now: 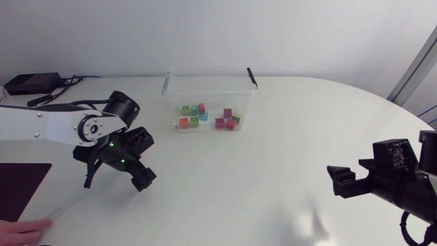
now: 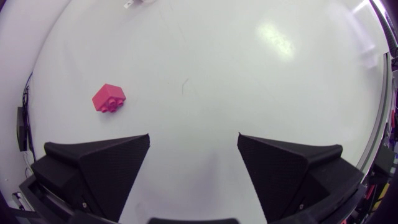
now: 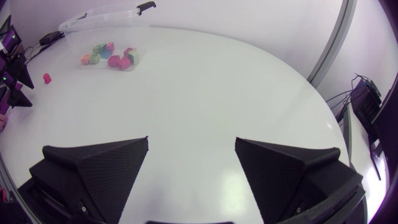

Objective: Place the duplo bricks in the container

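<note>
1. Table (image 1: 273, 171): smooth, glossy white top. The far right edge is rounded. A broad open stretch lies between the two arms, from the container forward.
2. Container (image 1: 208, 85): a clear plastic box, rectangular, with black clips at its ends. It stands near the far edge at the middle, with open table on both long sides.
3. Bricks in the container (image 1: 205, 117): a small heap of studded plastic blocks in green, red, orange, blue and crimson, lying on the box floor.
4. Loose pink brick (image 2: 109, 98): one studded block, matte plastic, on the bare table. It lies ahead of the left gripper and off to one finger's side, touching neither finger. It is well apart from the container.
5. Left gripper (image 2: 210, 137): matte black, with textured wedge fingers spread wide and nothing between them. It points down at the table, left of the container.
6. Right gripper (image 3: 191, 140): the same build, fingers wide apart, holding nothing. It sits near the right table edge, well apart from the container, with bare table ahead of it.
7. Dark mat (image 1: 20, 188): flat and rectangular, at the left edge below the left arm.
8. Person's hand (image 1: 19, 231): rests at the near left corner of the table.
</note>
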Tool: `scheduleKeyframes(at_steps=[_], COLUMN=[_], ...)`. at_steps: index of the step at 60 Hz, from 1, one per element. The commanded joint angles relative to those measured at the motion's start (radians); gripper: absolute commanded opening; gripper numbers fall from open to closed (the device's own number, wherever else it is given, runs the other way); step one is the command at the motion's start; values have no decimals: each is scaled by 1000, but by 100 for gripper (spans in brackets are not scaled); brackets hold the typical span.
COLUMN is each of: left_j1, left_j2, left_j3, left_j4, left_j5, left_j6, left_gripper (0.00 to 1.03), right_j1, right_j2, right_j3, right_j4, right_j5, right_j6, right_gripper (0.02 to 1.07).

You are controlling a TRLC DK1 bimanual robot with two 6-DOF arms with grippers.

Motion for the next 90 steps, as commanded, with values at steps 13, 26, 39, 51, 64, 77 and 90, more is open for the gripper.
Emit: scheduleKeyframes(at_steps=[13,26,39,51,64,77,90], left_j1=[68,150,187,166,134,6,-103], left_j2=[62,139,282,314,202,-76,-88], left_j3=[116,209,325,344,262,87,-7], left_j4=[-6,-9,-10,-13,-125,-184,-208], left_j5=[2,1,-39,-47,-45,-35,-32], left_j6=[-10,-16,-24,-24,-15,-25,-56], left_gripper=[99,99,99,99,99,99,99], right_j1=[2,4,8,8,8,10,11], right_j2=[8,4,2,-4,-12,-15,-42], right_j3=[-19,-42,-48,-57,-70,-77,-87], right_j4=[5,11,11,8,8,11,-4], right_j5=[-2,-2,-4,-4,-4,-5,-7], right_j6=[-10,-7,-6,-6,-6,0,4], right_gripper=[103,103,103,103,103,103,103])
